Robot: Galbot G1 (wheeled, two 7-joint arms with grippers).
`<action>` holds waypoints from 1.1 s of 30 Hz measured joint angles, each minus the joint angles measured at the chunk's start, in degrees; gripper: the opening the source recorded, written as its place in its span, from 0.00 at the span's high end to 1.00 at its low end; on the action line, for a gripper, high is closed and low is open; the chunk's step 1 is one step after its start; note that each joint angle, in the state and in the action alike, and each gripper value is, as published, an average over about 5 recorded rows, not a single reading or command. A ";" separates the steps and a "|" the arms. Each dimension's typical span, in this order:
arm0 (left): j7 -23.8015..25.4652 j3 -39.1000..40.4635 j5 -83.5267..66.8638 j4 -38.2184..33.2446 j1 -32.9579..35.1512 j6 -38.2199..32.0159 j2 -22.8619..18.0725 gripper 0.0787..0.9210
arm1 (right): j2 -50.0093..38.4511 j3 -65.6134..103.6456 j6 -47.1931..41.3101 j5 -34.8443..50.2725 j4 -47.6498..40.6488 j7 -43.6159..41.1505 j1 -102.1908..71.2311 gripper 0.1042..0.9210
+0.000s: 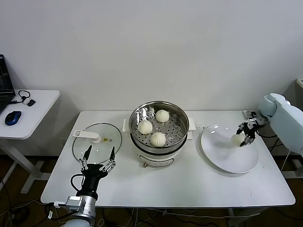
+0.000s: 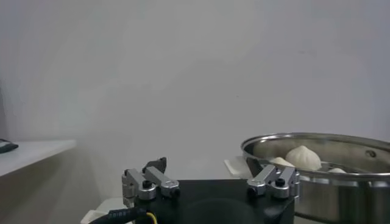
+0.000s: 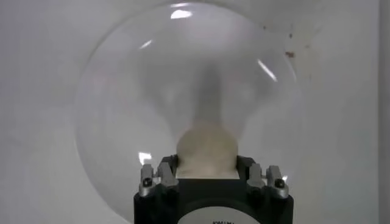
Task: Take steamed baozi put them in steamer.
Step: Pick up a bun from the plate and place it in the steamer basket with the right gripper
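- The right gripper (image 1: pixel 242 136) has its fingers pinched on the fourth baozi (image 1: pixel 236 139); in the right wrist view that cream bun (image 3: pixel 206 149) sits wedged between the two finger pads (image 3: pixel 159 175), which press its sides.
- That held bun is over the white plate (image 1: pixel 222 158), on the side of the plate away from the steamer, and whether it touches the plate surface cannot be told.
- The plate lies flat on the white table (image 1: pixel 189 182), just beside the steamer on the robot's right, and fills most of the right wrist view (image 3: pixel 109 109).
- The steamer (image 1: pixel 182 124) stands at the middle of the table, a shiny steel pot with a perforated tray on a white base.
- Three baozi (image 1: pixel 158 139) rest on the tray inside the steamer, apart from one another; the left wrist view shows their tops over the steel rim (image 2: pixel 317 145).
- The left gripper (image 1: pixel 98 159) hovers on the steamer's other side, near the front edge of the glass lid (image 1: pixel 110 137), its fingers spread wide and holding nothing.
- The lid lies flat on the table just beside the steamer, its white handle (image 1: pixel 86 135) on the far side from the pot.
- A side table (image 1: pixel 38 111) stands well beyond the lid, carrying a blue mouse (image 1: pixel 13 117).
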 measured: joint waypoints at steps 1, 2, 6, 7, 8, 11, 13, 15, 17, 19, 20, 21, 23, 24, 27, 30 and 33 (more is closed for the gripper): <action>-0.01 -0.01 0.00 -0.01 -0.01 0.01 0.00 0.12 | -0.16 -1.00 -0.18 0.98 0.66 -0.15 0.77 0.35; -0.01 -0.03 0.01 -0.01 -0.03 0.02 0.00 0.12 | -0.29 -2.00 -0.38 1.96 1.28 -0.28 1.60 0.35; -0.04 0.04 0.01 0.00 -0.13 0.07 0.00 0.12 | -0.48 -6.50 -1.43 6.34 3.78 -0.75 5.70 0.35; -0.06 0.12 0.02 0.02 -0.15 0.07 0.00 0.12 | -0.47 -7.74 -1.75 7.52 4.40 -0.83 6.87 0.35; -0.08 0.22 0.03 0.04 -0.16 0.08 0.00 0.12 | -0.43 -8.99 -2.07 8.71 4.99 -0.88 8.04 0.35; -0.20 0.60 0.08 0.12 -0.19 0.06 -0.01 0.12 | -0.22 -12.93 -3.22 12.50 6.67 -0.92 11.69 0.35; -0.29 0.80 0.12 0.14 -0.23 0.04 -0.02 0.12 | 0.04 -15.71 -4.19 15.29 7.77 -0.91 14.22 0.35; -0.34 0.92 0.14 0.12 -0.29 0.04 -0.02 0.12 | 0.46 -18.54 -5.25 18.23 8.88 -0.89 16.83 0.35; -0.35 0.97 0.14 0.05 -0.32 0.03 -0.02 0.12 | 1.01 -21.34 -6.31 21.11 9.94 -0.81 19.44 0.35; -0.35 0.99 0.12 -0.05 -0.32 0.01 -0.02 0.12 | 1.67 -23.99 -7.33 23.85 10.90 -0.68 21.94 0.35; -0.34 0.98 0.11 -0.10 -0.31 0.00 -0.01 0.12 | 2.06 -25.31 -7.86 25.23 11.39 -0.59 23.20 0.35; -0.33 0.97 0.10 -0.16 -0.31 -0.02 0.00 0.12 | 2.48 -26.58 -8.40 26.61 11.87 -0.49 24.44 0.35; -0.31 0.96 0.07 -0.24 -0.29 -0.08 0.02 0.12 | 3.42 -28.98 -9.53 29.34 12.84 -0.25 26.83 0.35; -0.30 0.96 0.06 -0.27 -0.28 -0.11 0.04 0.12 | 3.93 -30.09 -10.10 30.68 13.32 -0.11 27.96 0.35; -0.26 0.98 0.04 -0.30 -0.24 -0.25 0.07 0.12 | 5.57 -33.00 -11.76 34.39 14.65 0.36 30.85 0.35; -0.22 0.99 0.03 -0.33 -0.18 -0.41 0.10 0.12 | 7.29 -35.30 -13.30 37.46 15.70 0.84 32.78 0.35; -0.18 0.98 0.01 -0.36 -0.14 -0.53 0.13 0.12 | 9.10 -37.10 -14.70 39.88 16.35 1.37 34.01 0.35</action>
